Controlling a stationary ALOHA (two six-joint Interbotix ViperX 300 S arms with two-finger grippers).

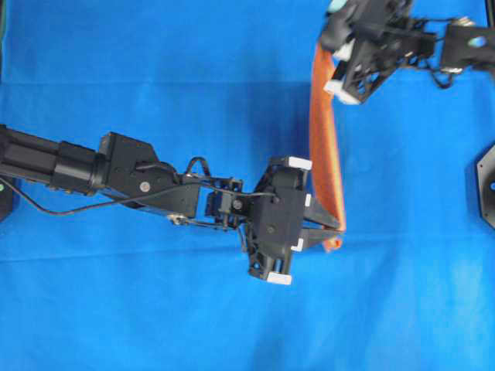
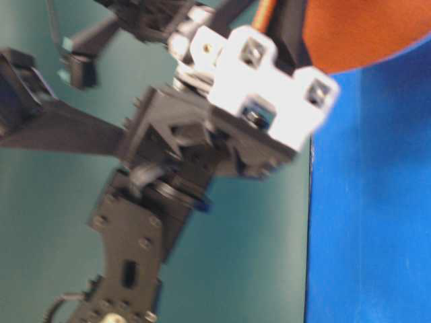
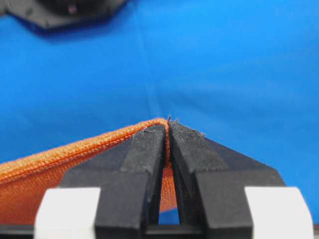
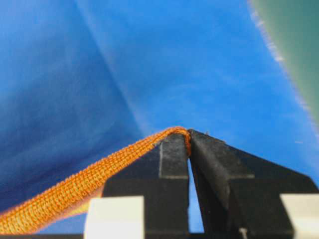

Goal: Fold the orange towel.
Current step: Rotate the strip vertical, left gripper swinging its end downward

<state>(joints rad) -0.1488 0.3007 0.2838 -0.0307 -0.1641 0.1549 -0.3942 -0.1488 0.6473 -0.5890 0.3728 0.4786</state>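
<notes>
Blue cloth (image 1: 155, 69) over the counter, with teal wall (image 2: 256, 269) behind at table level. Orange towel (image 1: 323, 147) lifted clear and stretched edge-up as a narrow band between two arms, right of centre in the overhead view. Left tool (image 3: 168, 130) clenched on one hemmed corner at the band's near end; right tool (image 4: 189, 137) clenched on another corner at the far end by the top edge, fingers (image 4: 173, 154) pressed tight on the hem, black mount (image 1: 486, 185) at the right margin.
</notes>
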